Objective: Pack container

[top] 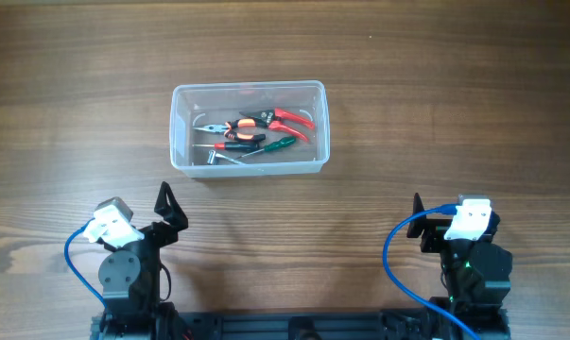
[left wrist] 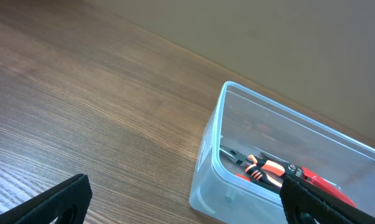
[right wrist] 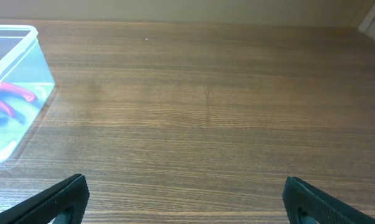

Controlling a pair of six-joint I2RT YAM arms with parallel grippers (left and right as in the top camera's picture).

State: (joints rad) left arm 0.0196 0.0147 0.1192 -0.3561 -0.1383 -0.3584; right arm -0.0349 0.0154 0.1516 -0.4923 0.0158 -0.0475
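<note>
The clear plastic container point(top: 180, 127) stands on the wooden table, a little left of centre. Inside lie red-handled cutters point(top: 286, 120), orange-and-black pliers point(top: 230, 127), a green-handled screwdriver point(top: 273, 144) and a small metal tool. The left wrist view shows the container point(left wrist: 209, 149) with the pliers point(left wrist: 265, 168) close ahead on the right. The right wrist view shows its corner point(right wrist: 35, 37) at far left. My left gripper point(left wrist: 187, 199) is open and empty, near the front edge. My right gripper point(right wrist: 186, 199) is open and empty at front right.
The wooden table point(top: 455, 113) stretches around the container. A blue cable loops by each arm base: left point(top: 72, 250), right point(top: 393, 247).
</note>
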